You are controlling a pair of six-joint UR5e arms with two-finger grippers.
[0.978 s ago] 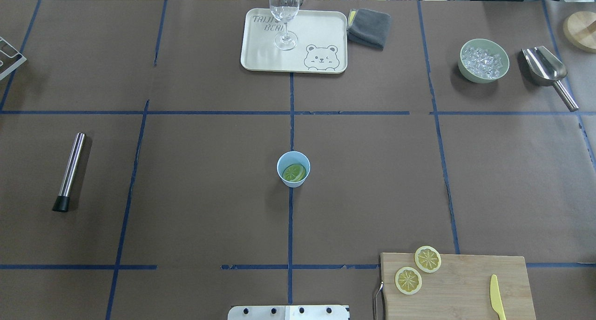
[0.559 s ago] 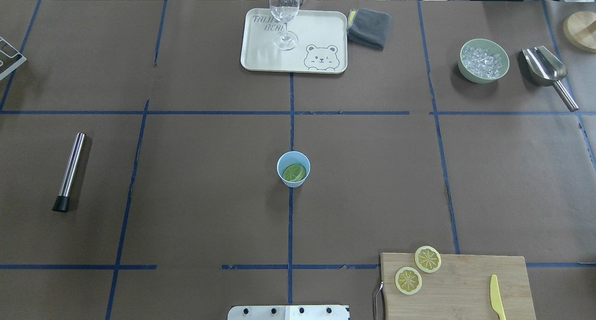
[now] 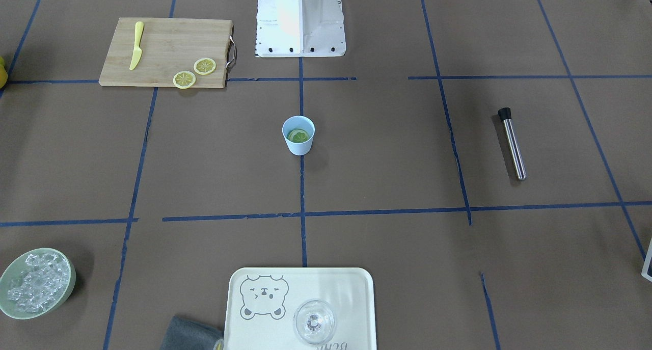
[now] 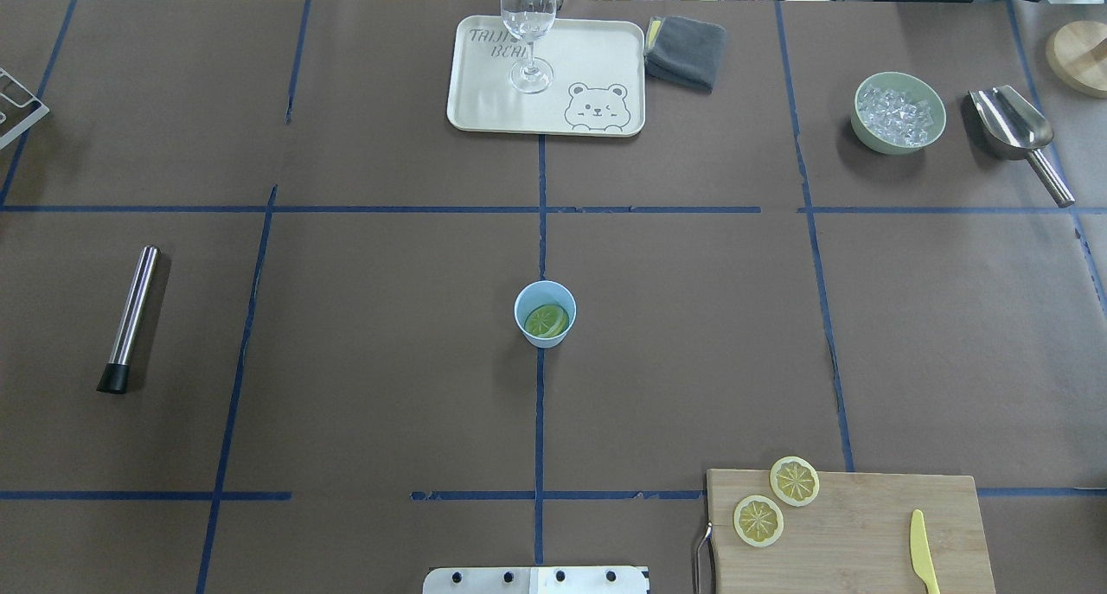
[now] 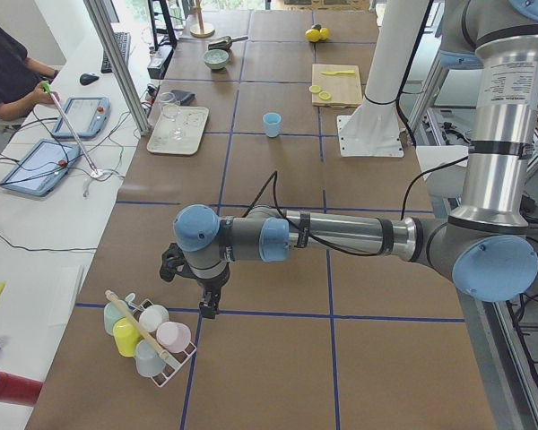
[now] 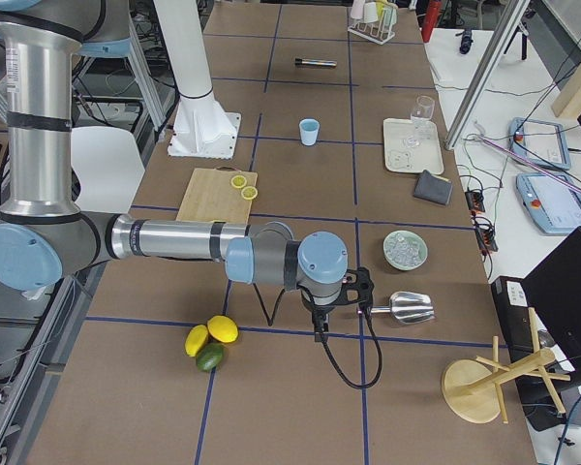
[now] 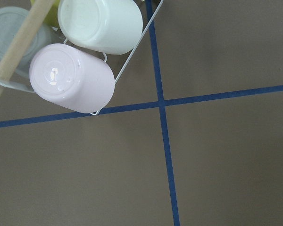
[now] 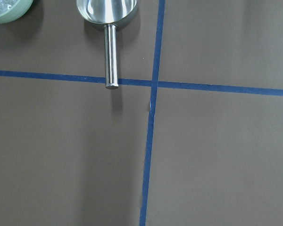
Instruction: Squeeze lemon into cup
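The light-blue cup [image 4: 546,338] stands upright at the table's middle, also in the front view [image 3: 298,145]. Sliced lime lies inside it, leaning on the wall. Two lemon slices [image 4: 794,480] [image 4: 758,520] lie on the cutting board [image 4: 856,533]. My left gripper [image 5: 208,309] hangs far off at the table's left end beside a cup rack [image 5: 148,336]. My right gripper [image 6: 320,329] hangs at the right end near the scoop [image 6: 407,307]. I cannot tell whether either is open or shut.
A yellow knife [image 4: 923,551] lies on the board. A tray [image 4: 597,49] with a wine glass [image 4: 527,23], a grey cloth [image 4: 686,51], a pale-green bowl [image 4: 867,133] of ice and a steel muddler [image 4: 130,317] stand around the table. Whole lemons [image 6: 211,339] lie near the right arm.
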